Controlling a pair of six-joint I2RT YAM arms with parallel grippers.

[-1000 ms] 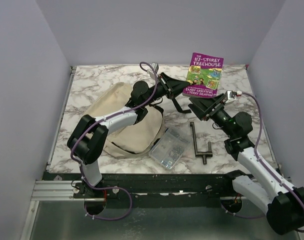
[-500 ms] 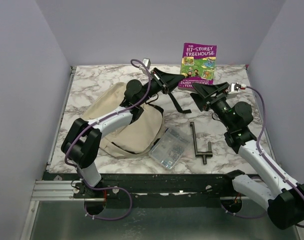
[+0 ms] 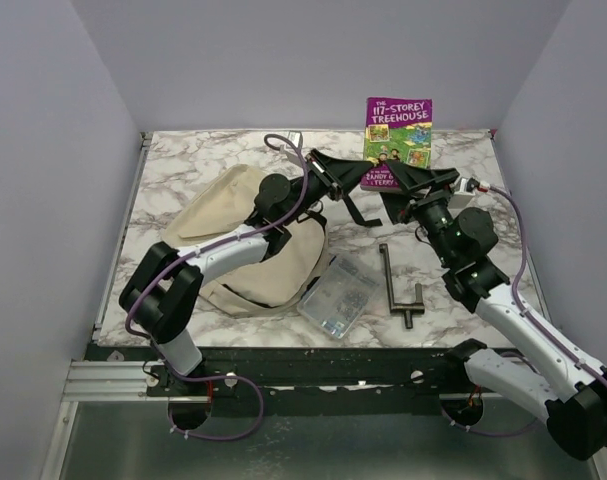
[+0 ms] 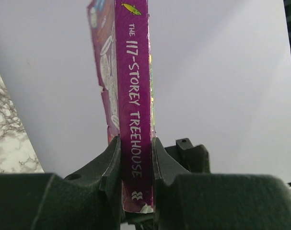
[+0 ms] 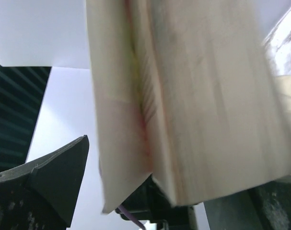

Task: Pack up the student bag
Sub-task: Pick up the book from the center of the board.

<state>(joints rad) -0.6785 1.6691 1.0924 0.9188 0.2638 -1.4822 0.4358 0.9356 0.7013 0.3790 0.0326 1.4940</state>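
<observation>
The purple book "The 117-Storey Treehouse" [image 3: 398, 135] stands upright in the air above the back of the table. My left gripper [image 3: 360, 178] is shut on its lower spine; in the left wrist view the spine [image 4: 134, 81] sits clamped between both fingers [image 4: 109, 167]. My right gripper [image 3: 423, 187] is at the book's lower right edge. In the right wrist view the page edges [image 5: 198, 96] lie between the open jaws, with a gap to the left finger [image 5: 54, 182]. The cream student bag [image 3: 248, 250] lies left of centre under the left arm.
A small clear plastic pouch [image 3: 338, 297] lies near the front, right of the bag. A black metal tool [image 3: 395, 285] lies beside it. The bag's black straps [image 3: 355, 210] trail toward the table's middle. Grey walls enclose the marble table [image 3: 183, 165].
The book is still held upright and has barely moved. My right gripper has moved up and back to the book's lower edge.
</observation>
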